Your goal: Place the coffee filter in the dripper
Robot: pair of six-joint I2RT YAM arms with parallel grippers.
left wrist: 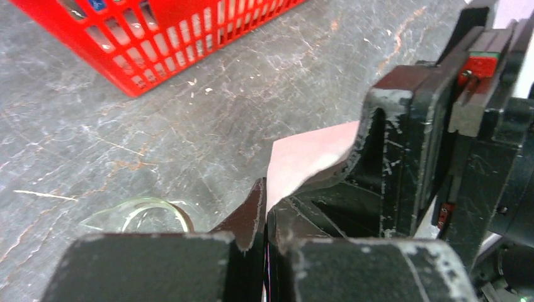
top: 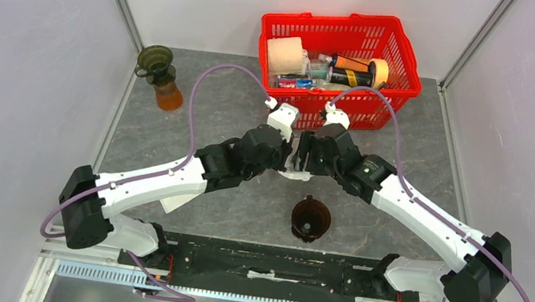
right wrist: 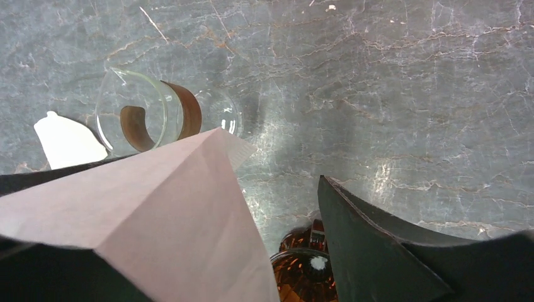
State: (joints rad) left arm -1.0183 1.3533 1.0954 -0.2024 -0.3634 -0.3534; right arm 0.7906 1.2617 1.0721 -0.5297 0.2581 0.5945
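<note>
Top camera first: both arms reach into the middle of the frame, and the left gripper [top: 288, 159] and right gripper [top: 305, 160] meet nose to nose over the grey table [top: 229, 119]. A sliver of white, the coffee filter [top: 294, 175], peeks out just beneath them. The dripper [top: 311, 219], dark brown, stands on the table lower in the frame, near the coffee filter but apart from it. Upper centre sits the red basket [top: 339, 59], loaded with odds and ends. At upper left is an amber jar [top: 161, 78] with a green top.

Over to the left wrist camera, and there's the grip! The left gripper [left wrist: 265, 211] has its fingers pressed together at lower centre. The coffee filter [left wrist: 312, 157] is pinched between them and fans up to the right against the black body of the right gripper. A corner of the red basket [left wrist: 157, 50] shows at upper left, and the rim of a glass vessel [left wrist: 148, 214] at lower left.

Right wrist camera: the coffee filter [right wrist: 157, 220] fills the lower left, a pale folded sheet pointing up toward centre. The right gripper's jaws stand wide apart. One finger [right wrist: 378, 251] is at lower right, clear of the paper, and the other is mostly hidden behind the sheet. At the bottom edge, between paper and finger, the amber dripper [right wrist: 305, 270] shows below. At upper left, the glass vessel [right wrist: 142, 116] wears a brown band, with a white scrap [right wrist: 66, 141] just beside it.
</note>
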